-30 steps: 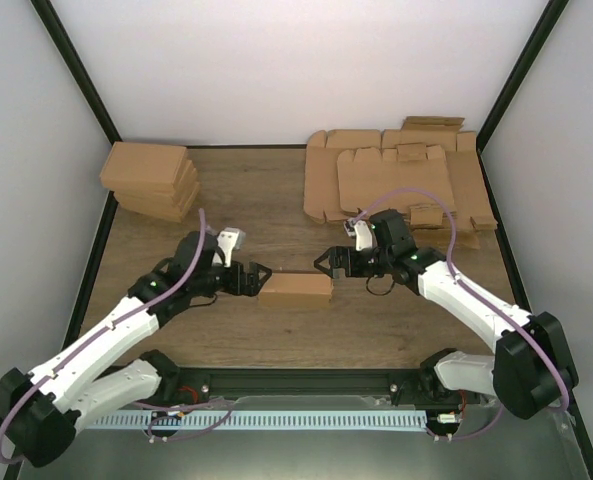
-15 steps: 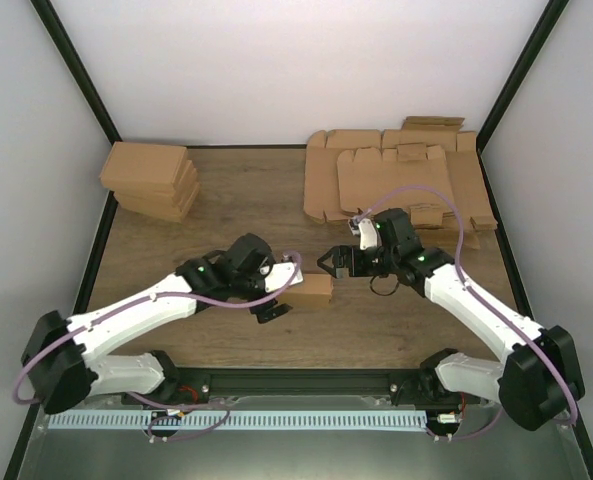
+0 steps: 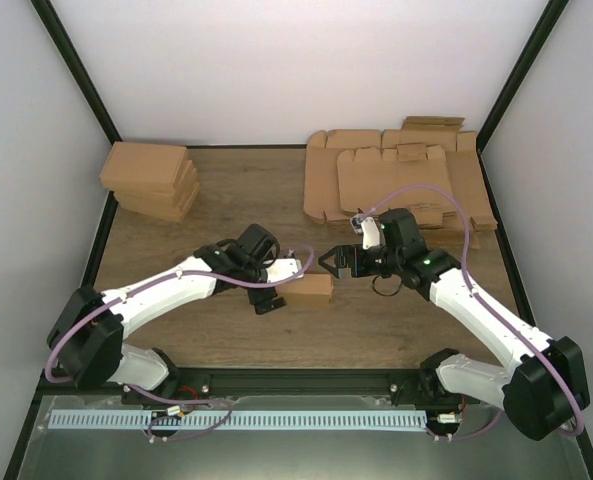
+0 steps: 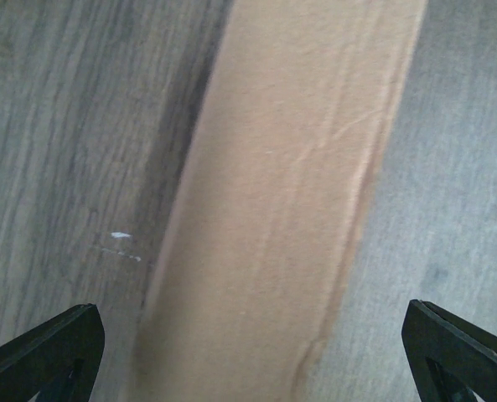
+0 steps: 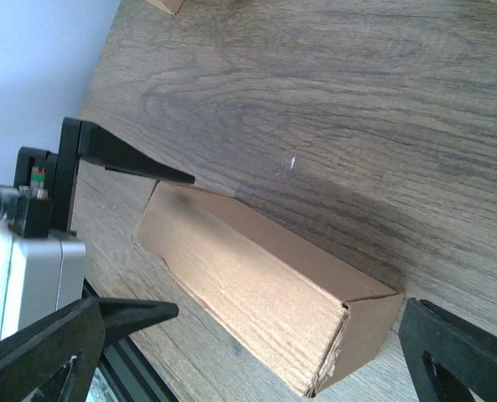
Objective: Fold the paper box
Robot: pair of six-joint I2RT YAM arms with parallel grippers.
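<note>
Box position: paper box (image 3: 311, 288) lay folded shut as a long, shallow block near the middle of the wooden table (image 3: 246, 195), between the two arms.
Box condition: in the right wrist view the paper box (image 5: 256, 289) showed a closed end face with a slightly ragged lower corner, and its long top face was flat.
Left gripper: left gripper (image 3: 282, 290) sat at the box's left end with its jaws spread wide. One finger was on the far side and one on the near side of that end. Whether either finger touched the cardboard could not be told.
Left wrist view: box (image 4: 282, 209) ran up the middle of the picture, with the left gripper (image 4: 248, 360) fingertips far apart at the two lower corners.
Right gripper: right gripper (image 3: 328, 266) hung just beside the box's far right corner with its jaws wide apart, holding nothing.
Right wrist view: right gripper (image 5: 248, 368) fingertips stood at the lower corners, clear of the box.
Back left: stack of folded boxes (image 3: 151, 180).
Back right: flat cardboard sheets (image 3: 396, 180), overlapping.
</note>
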